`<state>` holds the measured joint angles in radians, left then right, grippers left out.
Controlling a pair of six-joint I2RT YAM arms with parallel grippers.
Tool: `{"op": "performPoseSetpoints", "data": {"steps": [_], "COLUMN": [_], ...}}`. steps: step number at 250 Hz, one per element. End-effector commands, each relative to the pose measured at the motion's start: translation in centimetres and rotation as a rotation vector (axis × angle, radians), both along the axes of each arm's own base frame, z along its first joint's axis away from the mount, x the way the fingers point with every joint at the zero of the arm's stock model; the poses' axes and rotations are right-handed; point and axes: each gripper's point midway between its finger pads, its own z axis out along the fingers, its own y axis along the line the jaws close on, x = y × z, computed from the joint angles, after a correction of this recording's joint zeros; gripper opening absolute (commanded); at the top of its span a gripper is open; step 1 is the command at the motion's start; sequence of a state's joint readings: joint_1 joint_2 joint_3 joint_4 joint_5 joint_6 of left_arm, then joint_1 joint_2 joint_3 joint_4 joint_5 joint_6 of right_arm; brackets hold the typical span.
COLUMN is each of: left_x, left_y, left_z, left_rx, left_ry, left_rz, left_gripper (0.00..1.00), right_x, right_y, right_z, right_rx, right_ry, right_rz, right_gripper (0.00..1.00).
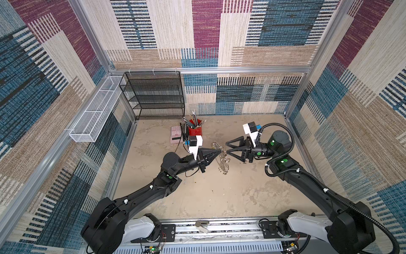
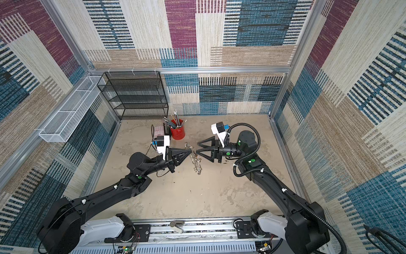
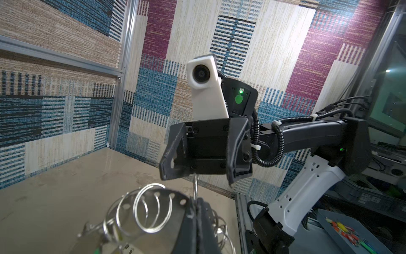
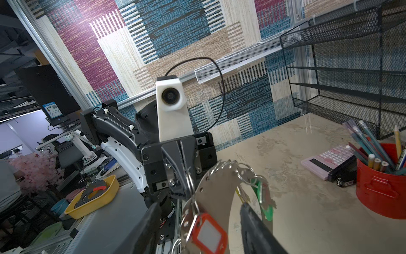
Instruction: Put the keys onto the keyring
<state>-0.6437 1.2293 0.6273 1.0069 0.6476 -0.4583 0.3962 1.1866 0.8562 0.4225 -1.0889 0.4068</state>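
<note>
The keyring (image 1: 222, 158) (image 2: 196, 159), a grey curved band edged with silver split rings, hangs above the table between both arms. My left gripper (image 1: 219, 151) (image 3: 196, 201) is shut on its rim by a ring, seen too in the right wrist view (image 4: 185, 173). My right gripper (image 1: 226, 147) (image 4: 200, 205) is open, one finger on each side of the band (image 4: 215, 191). The red-tagged key (image 4: 208, 233) hangs from a ring between those fingers, touching neither. Green (image 4: 264, 198) and yellow (image 4: 240, 194) tags hang from rings further along the band.
A red cup of pencils (image 1: 195, 129), a pink calculator (image 1: 176, 134) and a black stapler (image 4: 342, 171) stand behind the left gripper. A black mesh shelf (image 1: 153, 94) is at the back wall. A white wire basket (image 1: 96, 114) is on the left wall.
</note>
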Motion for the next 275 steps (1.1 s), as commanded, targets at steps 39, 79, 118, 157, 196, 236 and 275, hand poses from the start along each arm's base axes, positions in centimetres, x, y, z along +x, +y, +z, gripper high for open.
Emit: {"op": "performPoseSetpoints", "data": {"steps": [39,79,118,157,196,236,275], "left_x": [-0.8,-0.6,-0.6,-0.5,-0.3,-0.3,-0.3], "left_y": [0.1,0.1,0.2,0.4,0.7,0.7,0.6], "left_z": [2.0,1.8,1.7,1.7,1.8,1.7,1.5], "left_rx": [-0.059,-0.057,-0.060,-0.067,-0.068,-0.071,-0.066], "left_ry": [-0.046,-0.043,-0.039,-0.040,-0.039,-0.035,-0.024], "left_rz": [-0.065,-0.062,-0.065,-0.056,-0.045,-0.054,-0.064], "left_gripper": [0.00,0.00,0.00,0.00,0.00,0.00,0.00], "right_x": [0.2,-0.3,-0.7,-0.7,-0.8,-0.8,-0.8], "right_y": [1.0,1.6,2.0,2.3,2.3,2.3,2.4], "right_z": [0.5,-0.1,0.0,-0.6,-0.8,-0.9,-0.9], "right_rx": [0.005,-0.002,0.001,-0.008,-0.009,-0.007,-0.004], "right_ry": [-0.031,-0.017,-0.019,-0.004,0.000,0.002,-0.001], "right_rz": [0.041,0.059,0.078,0.089,0.087,0.087,0.091], "right_gripper": [0.49,0.48,0.41,0.22,0.14,0.03,0.00]}}
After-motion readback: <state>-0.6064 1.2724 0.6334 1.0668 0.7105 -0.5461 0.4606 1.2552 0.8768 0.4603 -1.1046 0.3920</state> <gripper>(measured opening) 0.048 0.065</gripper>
